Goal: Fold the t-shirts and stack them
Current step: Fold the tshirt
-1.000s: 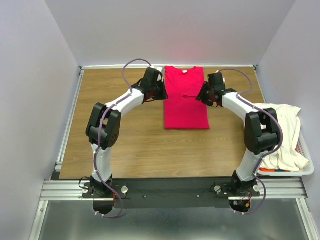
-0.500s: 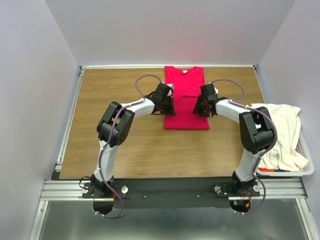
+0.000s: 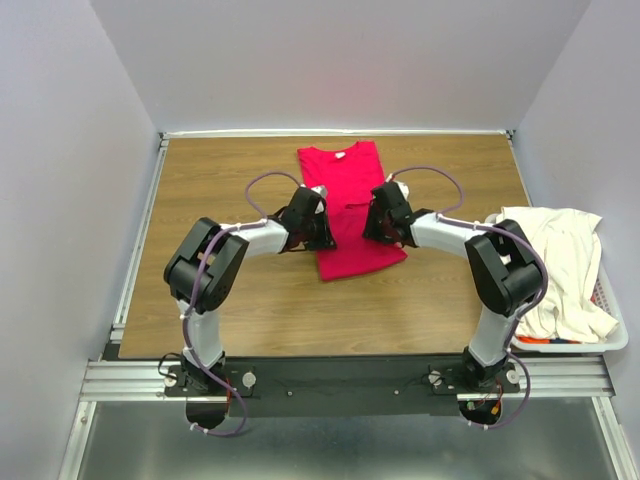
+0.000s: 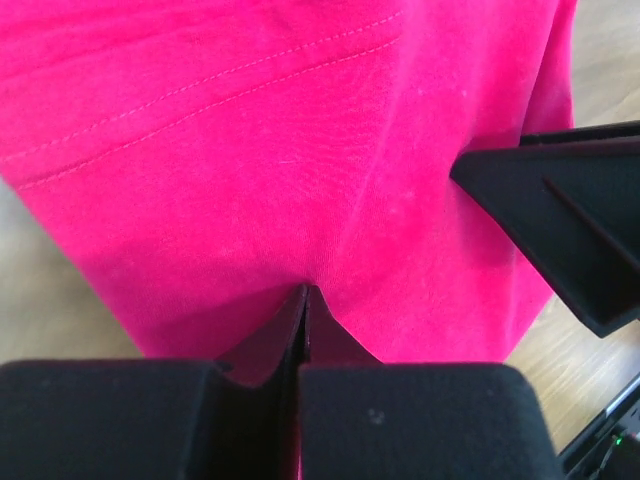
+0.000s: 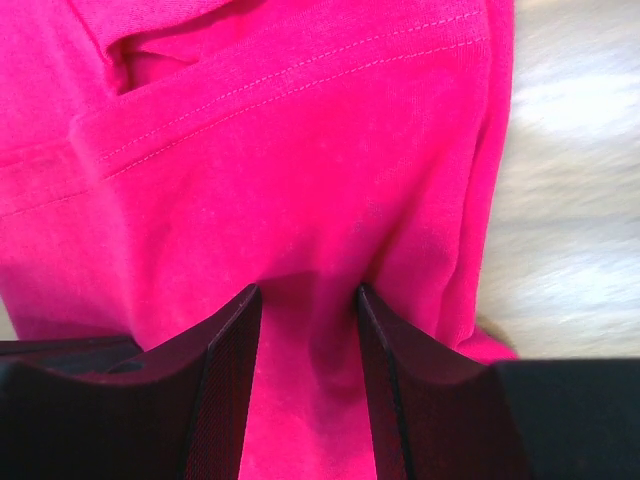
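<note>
Wooden table [image 3: 220, 180]; left gripper [image 3: 324, 234], right gripper [image 3: 373, 228] reach inward, pinching red t-shirt [image 3: 342, 180]

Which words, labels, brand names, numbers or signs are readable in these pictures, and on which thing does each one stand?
None can be read.
The red t-shirt is plain; a pale spot inside its collar may be a label, too small to read.
The cream t-shirt shows no print.

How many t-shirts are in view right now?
2. The red t-shirt lies on the table, near its centre. The cream-white t-shirt hangs over the laundry basket at the table's right edge. More may be hidden beneath it in the basket.
</note>
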You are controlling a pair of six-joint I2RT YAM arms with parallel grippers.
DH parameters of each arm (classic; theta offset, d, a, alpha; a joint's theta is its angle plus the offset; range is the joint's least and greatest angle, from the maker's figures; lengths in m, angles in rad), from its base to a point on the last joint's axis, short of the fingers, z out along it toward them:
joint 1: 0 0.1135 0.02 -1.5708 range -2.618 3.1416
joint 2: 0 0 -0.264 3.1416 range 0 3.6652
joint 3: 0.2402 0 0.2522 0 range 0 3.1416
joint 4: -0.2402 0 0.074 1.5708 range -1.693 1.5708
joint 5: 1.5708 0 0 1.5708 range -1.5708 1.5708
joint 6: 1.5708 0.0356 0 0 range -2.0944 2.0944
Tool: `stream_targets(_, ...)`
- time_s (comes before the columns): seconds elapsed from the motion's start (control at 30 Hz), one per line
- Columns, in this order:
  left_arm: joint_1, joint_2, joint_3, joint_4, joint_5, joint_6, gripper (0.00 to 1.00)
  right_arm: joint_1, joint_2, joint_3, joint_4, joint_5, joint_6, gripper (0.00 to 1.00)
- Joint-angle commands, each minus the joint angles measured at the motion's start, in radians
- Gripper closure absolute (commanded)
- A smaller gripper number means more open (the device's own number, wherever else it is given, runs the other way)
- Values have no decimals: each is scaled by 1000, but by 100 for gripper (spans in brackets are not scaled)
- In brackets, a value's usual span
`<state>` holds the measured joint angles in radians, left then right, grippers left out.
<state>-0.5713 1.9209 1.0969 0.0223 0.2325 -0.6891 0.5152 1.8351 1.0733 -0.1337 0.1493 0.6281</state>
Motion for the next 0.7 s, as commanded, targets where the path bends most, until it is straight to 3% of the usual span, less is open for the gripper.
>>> stream_targets(0.0,2,-100,-122,-48,-15,-12,94,66,21,-90,-110,-48,51,50)
stream_targets(0.27,24,-246,-294,-84,-27,14,94,152,-140,-211,-113,-100,146,50)
stream_targets(0.47,36,-293,-319,-124,-44,69,94,167,-298,-363,-122,-105,215,49)
stream_targets(0.67,37,-292,-304,-127,-12,92,94,166,-349,-434,-132,-97,239,49)
